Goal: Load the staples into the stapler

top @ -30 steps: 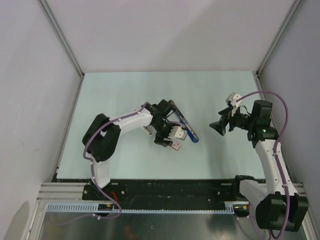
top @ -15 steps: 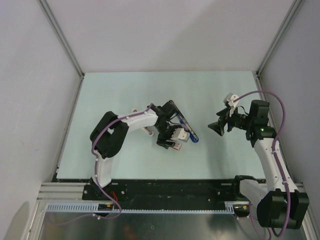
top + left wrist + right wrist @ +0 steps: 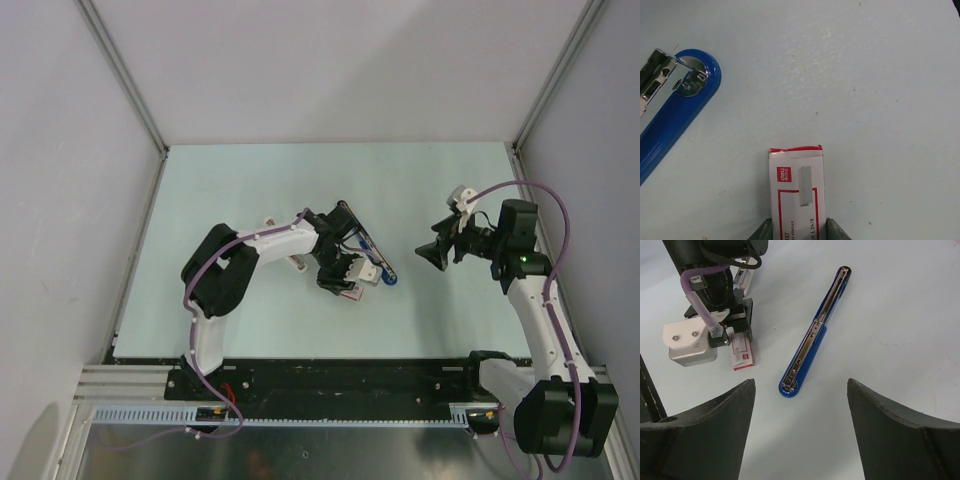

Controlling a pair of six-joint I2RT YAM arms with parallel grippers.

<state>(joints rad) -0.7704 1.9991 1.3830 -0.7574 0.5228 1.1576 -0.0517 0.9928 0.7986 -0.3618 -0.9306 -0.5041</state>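
Gripping staple box (image 3: 796, 192), left hand (image 3: 799, 233), contents hidden

Stapler (image 3: 812, 340) body is glossy blue plastic, smooth, with a bright bare-metal channel down its open top and shiny metal fittings at the rounded end. Staple box (image 3: 797, 195) is thin printed cardboard, white and red, smooth with a slight sheen and a rougher, uneven red edge at its end. Table (image 3: 880, 75) top is pale, matt and fine-grained with small dark specks; right gripper (image 3: 800, 390) fingers (image 3: 705, 435) are dark matt plastic, faintly grainy; the purple cable (image 3: 697, 285) has a smooth, slightly glossy sheath
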